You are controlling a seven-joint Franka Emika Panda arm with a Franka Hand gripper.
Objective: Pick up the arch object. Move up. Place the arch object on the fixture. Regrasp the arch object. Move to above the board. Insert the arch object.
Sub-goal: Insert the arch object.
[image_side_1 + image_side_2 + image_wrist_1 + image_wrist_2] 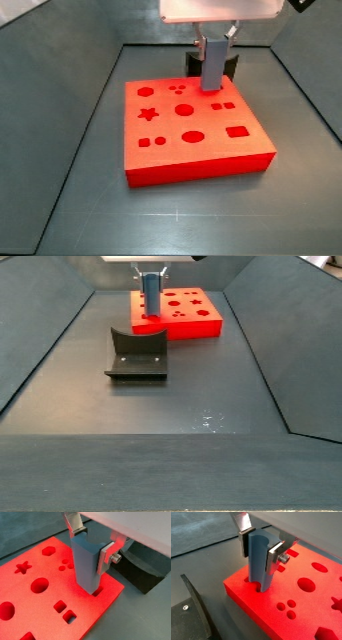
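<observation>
Closest in both wrist views, the gripper (90, 543) has its jaws closed on the arch (85, 564), a blue-grey block held upright with a silver finger (105, 558) pressed flat against each of two opposite faces. The block's lower end is over a cut-out at the edge of the red board (47, 574), near a corner; in a wrist view (260, 562) the foot of the piece is seen whole, not dipping below the board's top surface (308, 599).

Around it the board's top carries other darker shapes: a star, rounds, small squares and a hexagon.

Beyond the board's edge lies the fixture (143, 572), dark and near-black, apart from the block and resting on the grey floor (201, 537).

In a side view the gripper (214, 38) hangs over the far edge of the board (201, 140), with the arch (214, 65) standing straight up and the fixture (195, 64) just behind. In a side view from the opposite end, the fixture (138, 354) is nearer, the board (187, 316) beyond it, and the arch (151, 306) at the board's near-left corner.
</observation>
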